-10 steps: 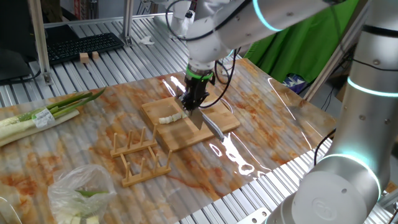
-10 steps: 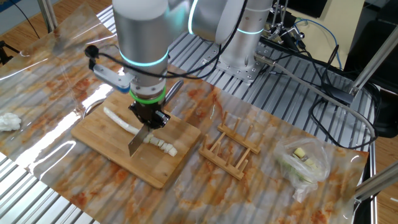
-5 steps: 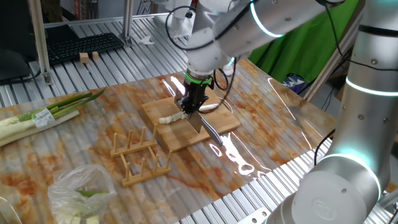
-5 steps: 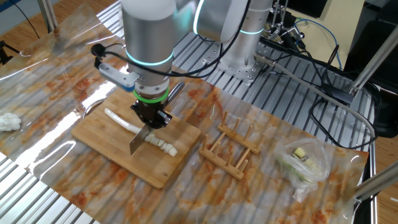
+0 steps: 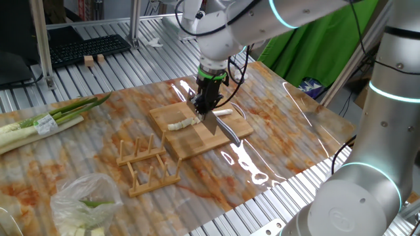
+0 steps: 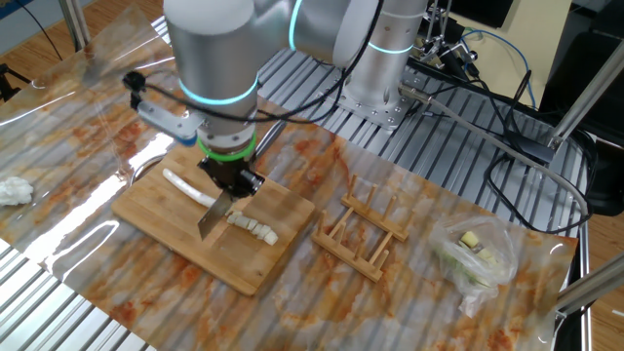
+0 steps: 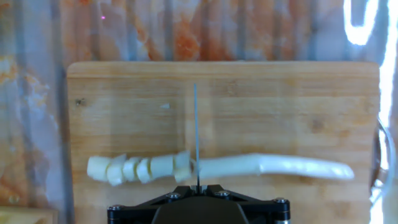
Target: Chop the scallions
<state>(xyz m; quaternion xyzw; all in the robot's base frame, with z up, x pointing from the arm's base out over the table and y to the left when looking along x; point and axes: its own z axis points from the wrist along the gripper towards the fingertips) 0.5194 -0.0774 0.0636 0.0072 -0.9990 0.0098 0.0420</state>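
- Robotics lab, not a kitchen.
- Desk [image 5: 98, 78] built of aluminium slats, under a marbled sheet.
- Keyboard [image 5: 88, 47] behind; loose cables [image 6: 487, 93]; green backdrop cloth [image 5: 315, 46].

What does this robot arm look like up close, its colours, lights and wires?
The arm is built from thick rounded silver-grey segments, with glowing turquoise light rings at the joints. Near the wrist sits a narrow green band, and below it a small black gripper. Thin black cables loop around the wrist, where a silvery bracket sticks out to one side.
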